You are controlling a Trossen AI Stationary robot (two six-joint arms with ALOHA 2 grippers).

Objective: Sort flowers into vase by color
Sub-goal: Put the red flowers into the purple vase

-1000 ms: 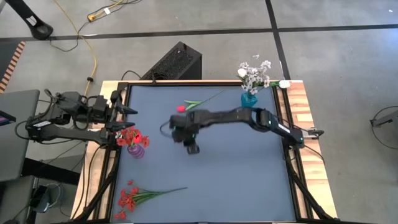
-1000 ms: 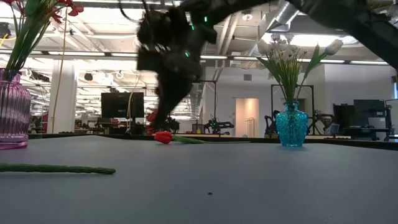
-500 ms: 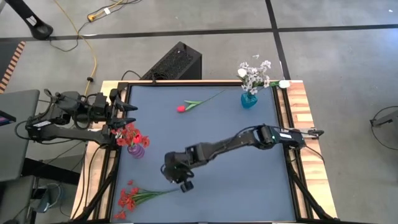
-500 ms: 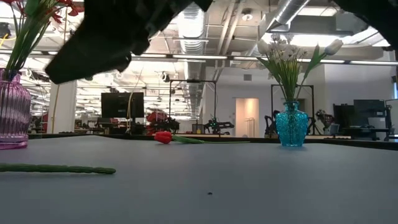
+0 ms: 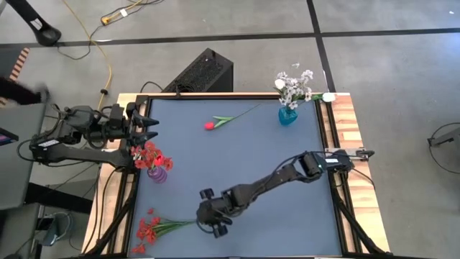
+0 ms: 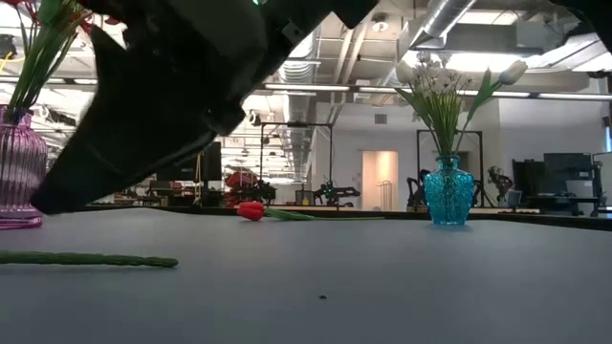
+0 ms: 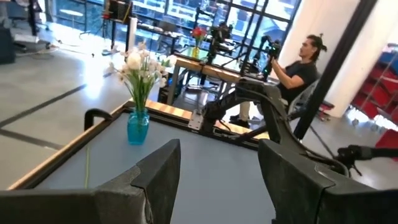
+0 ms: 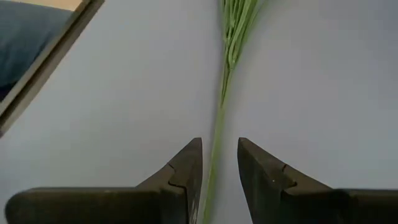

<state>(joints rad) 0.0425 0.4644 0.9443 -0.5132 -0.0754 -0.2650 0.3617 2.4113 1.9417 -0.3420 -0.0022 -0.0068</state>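
Note:
A cluster of small red blossoms (image 5: 149,230) lies on the table at the near left, its green stem (image 5: 185,221) pointing toward the right. My right gripper (image 5: 213,221) hovers over the stem's free end. It is open, with a finger on either side of the stem (image 8: 219,118). A red tulip (image 5: 210,124) lies at the far middle. A pink vase (image 5: 157,173) holds red flowers. A blue vase (image 5: 287,115) holds white flowers. My left gripper (image 5: 149,125) is open and empty at the table's left edge, just beyond the pink vase.
The wooden table frame (image 5: 338,129) runs around the dark mat. A black box (image 5: 205,72) stands on the floor beyond the far edge. In the left wrist view a person (image 7: 298,68) sits in the room beyond the table. Bare mat lies between the two vases.
My right gripper has swept from the table's middle toward the near edge and down, ending over the free end of the red cluster's stem. My left gripper has shifted a little toward the far edge. The flowers and vases have stayed put.

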